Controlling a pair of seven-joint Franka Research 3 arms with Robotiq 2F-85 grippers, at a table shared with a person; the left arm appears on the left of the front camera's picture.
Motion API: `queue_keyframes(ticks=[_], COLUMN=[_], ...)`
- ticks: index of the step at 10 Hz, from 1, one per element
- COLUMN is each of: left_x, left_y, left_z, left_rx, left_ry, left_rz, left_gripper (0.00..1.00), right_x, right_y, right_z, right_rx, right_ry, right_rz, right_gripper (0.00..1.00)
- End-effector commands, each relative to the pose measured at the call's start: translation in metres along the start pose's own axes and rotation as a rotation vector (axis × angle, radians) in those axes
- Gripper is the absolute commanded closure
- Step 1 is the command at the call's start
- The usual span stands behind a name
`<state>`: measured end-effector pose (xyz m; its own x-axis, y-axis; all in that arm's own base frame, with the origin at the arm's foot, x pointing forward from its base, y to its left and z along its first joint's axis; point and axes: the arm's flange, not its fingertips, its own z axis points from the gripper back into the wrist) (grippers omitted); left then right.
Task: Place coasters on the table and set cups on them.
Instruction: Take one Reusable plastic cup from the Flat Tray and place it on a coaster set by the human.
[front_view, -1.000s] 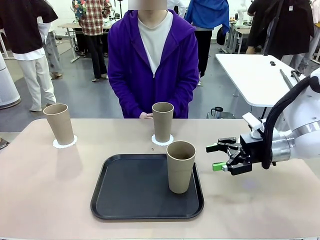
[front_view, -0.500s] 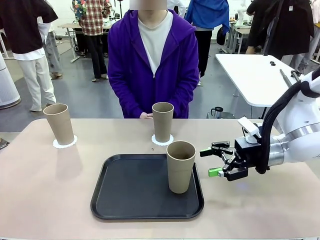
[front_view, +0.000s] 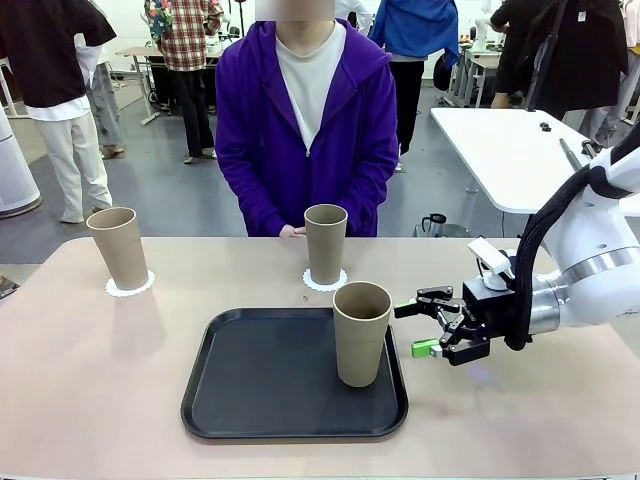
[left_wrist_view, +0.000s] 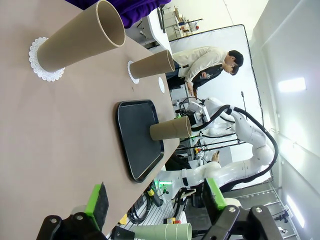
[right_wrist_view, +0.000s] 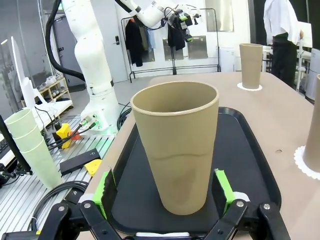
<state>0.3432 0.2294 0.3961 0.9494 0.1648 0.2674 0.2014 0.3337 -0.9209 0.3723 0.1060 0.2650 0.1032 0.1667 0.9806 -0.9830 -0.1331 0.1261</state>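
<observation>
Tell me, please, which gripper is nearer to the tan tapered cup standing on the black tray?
The right gripper: its open jaws are just right of the tan cup on the black tray. The left gripper hovers far off, open.

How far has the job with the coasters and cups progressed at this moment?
Done: two cups stand on coasters on the table. In hand: the open right gripper is beside the third cup on the black tray, not gripping it. Left: that cup must go onto a third coaster.
</observation>
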Motion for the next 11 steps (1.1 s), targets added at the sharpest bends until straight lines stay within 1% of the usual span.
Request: queue_keyframes(ticks=[1,5,11], left_x=[0.0,0.0,0.0], left_y=[-0.001,-0.001,-0.001], left_z=[0.001,0.001,0.001], left_rx=[-0.004,-0.004,-0.004], left_ry=[-0.01,-0.01,-0.01], left_rz=[-0.005,-0.005,-0.005], left_gripper=[0.0,0.0,0.0], right_x=[-0.003,-0.004,-0.014], right_y=[-0.013,-0.024,-0.036], right_z=[-0.012,-0.021,-0.05], right_rx=[-0.007,0.001,0.052], right_ry=[-0.008,-0.03,0.016], right_rz=[-0.026,-0.02,-0.027], right_gripper=[0.0,0.0,0.0])
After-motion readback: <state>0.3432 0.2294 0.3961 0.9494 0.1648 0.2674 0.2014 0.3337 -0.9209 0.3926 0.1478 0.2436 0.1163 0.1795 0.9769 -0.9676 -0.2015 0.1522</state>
